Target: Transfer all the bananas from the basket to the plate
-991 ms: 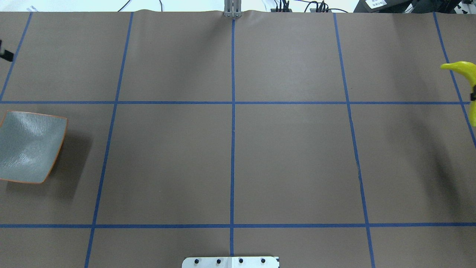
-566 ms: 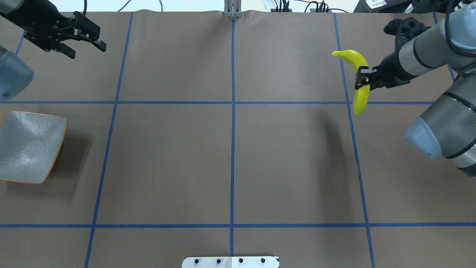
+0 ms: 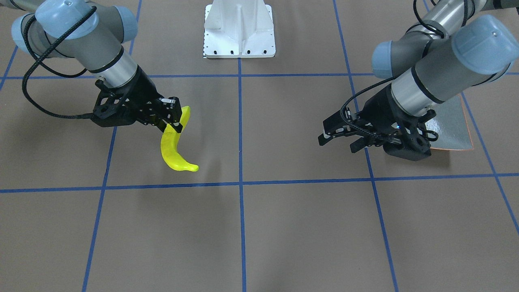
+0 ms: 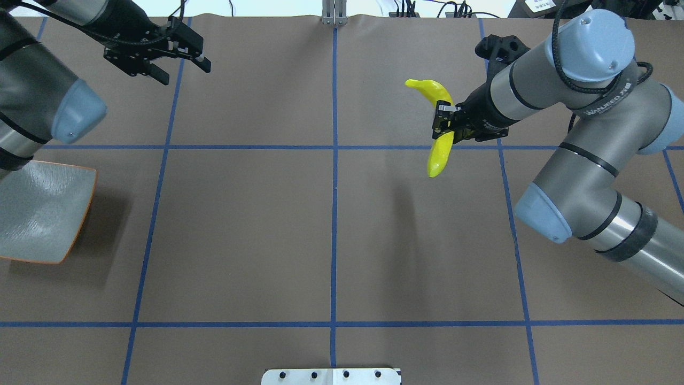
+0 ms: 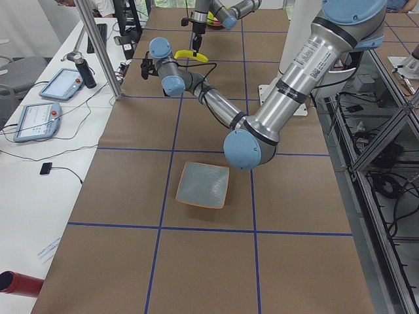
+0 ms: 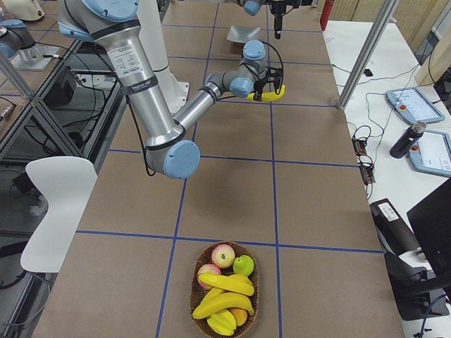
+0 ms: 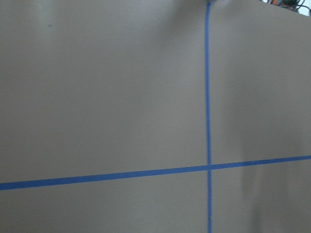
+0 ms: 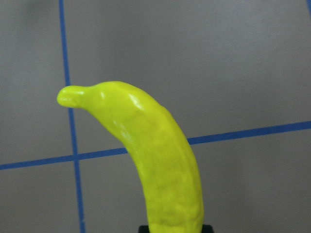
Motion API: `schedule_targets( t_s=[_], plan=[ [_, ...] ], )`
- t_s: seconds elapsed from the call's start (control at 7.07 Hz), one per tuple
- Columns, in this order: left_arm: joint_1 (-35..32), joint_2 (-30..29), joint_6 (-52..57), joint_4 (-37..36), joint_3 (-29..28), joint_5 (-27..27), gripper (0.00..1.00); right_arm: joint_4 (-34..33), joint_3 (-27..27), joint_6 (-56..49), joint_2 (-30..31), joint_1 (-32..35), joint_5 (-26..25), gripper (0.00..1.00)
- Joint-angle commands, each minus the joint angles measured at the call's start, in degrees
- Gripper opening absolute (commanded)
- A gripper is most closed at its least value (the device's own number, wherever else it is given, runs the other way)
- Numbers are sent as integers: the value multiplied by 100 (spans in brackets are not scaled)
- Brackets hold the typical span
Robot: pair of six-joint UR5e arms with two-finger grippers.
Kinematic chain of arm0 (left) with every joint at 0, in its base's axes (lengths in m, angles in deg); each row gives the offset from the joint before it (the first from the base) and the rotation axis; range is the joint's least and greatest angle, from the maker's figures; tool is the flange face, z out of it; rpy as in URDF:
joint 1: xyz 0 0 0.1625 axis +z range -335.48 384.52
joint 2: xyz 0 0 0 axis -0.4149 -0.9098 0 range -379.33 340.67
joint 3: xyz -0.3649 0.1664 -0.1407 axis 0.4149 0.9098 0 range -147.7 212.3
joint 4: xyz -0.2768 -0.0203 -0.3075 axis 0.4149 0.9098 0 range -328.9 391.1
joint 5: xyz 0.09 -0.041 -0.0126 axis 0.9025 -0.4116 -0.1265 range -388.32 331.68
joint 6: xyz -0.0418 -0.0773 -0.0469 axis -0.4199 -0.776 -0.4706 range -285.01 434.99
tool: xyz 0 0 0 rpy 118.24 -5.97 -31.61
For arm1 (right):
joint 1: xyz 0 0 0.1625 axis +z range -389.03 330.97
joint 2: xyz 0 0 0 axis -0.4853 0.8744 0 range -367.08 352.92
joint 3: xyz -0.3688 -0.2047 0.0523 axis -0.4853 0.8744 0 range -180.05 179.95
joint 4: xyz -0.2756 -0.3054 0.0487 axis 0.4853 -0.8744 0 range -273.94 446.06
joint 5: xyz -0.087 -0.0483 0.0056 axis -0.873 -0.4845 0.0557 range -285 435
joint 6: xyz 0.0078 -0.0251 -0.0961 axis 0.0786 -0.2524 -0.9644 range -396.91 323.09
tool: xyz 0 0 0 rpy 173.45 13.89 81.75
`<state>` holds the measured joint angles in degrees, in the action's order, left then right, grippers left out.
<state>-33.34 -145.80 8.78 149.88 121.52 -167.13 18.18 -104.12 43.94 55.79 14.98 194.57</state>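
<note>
The square grey-green plate is seen at the left edge of the brown-papered table, partly covered at its far corner by the left arm. Beyond it, near the table's far edge, the left gripper is held above the paper with its fingers spread wide and nothing between them. To the right of the centre tape line, one yellow banana is carried clear of the table, well apart from the plate, and its shadow is cast on the paper below. It is pinched near its middle by the right gripper, whose fingers are closed against its sides. Farther right, out of the overhead view, more bananas are left in the wicker basket together with some apples.
</note>
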Motion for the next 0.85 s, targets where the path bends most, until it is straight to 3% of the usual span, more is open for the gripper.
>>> schedule_targets(
  t_s=[0.0, 0.57, 0.71],
  plan=[
    [230, -281, -164, 355, -133, 318, 99, 1264, 254, 1139, -38, -321, 5, 0],
    [502, -598, -662, 1118, -379, 502, 99, 1716, 316, 2159, -380, -577, 5, 0],
    [556, -598, -996, 1434, -440, 591, 99, 2161, 429, 2503, -381, -586, 5, 0]
  ],
)
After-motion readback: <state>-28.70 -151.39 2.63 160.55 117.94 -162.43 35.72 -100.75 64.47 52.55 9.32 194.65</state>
